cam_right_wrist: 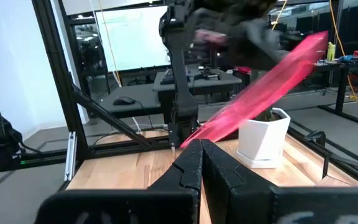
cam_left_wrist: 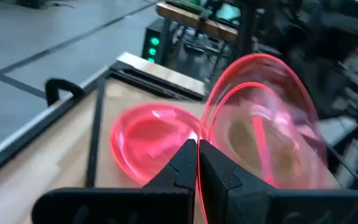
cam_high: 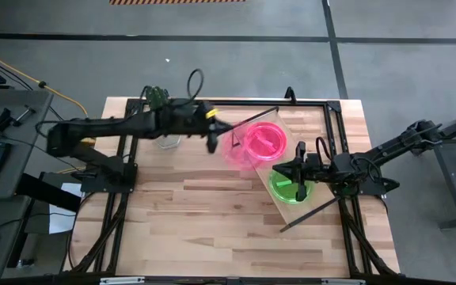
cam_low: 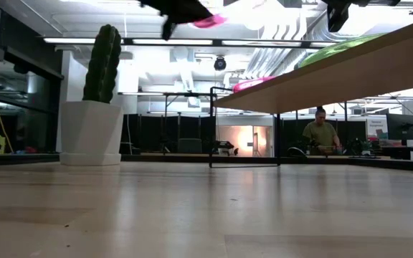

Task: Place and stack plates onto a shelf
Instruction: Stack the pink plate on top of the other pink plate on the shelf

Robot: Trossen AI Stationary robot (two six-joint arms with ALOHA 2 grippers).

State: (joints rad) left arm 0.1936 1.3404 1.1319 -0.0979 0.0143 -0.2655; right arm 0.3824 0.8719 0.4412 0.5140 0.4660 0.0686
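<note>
Translucent plastic throughout: a round pink plate (cam_high: 236, 147) with a glowing rim is pinched at its edge between the clenched fingers of the left gripper (cam_high: 212, 139), held tilted in the air just beside the shelf (cam_high: 261, 184). In the left wrist view the same plate (cam_left_wrist: 267, 124) stands nearly on edge, its shallow dished form and raised inner ring visible. A second pink plate (cam_high: 265, 141), glossy and flat-lying, rests on the shelf's far end; a neon green plate (cam_high: 289, 187) lies further along the same light-wood board, which is rectangular, smooth, set at an angle across the bench (cam_high: 188, 222) and framed by thin black wire. The left arm reaches in level from the left side, extended across the rear of the plank bench, past a white hexagonal pot (cam_low: 92, 132) holding a ribbed green cactus (cam_low: 103, 63). The right gripper (cam_high: 299, 188) sits over the green plate, fingers closed together and grasping nothing, its arm stretched in from the right edge.
</note>
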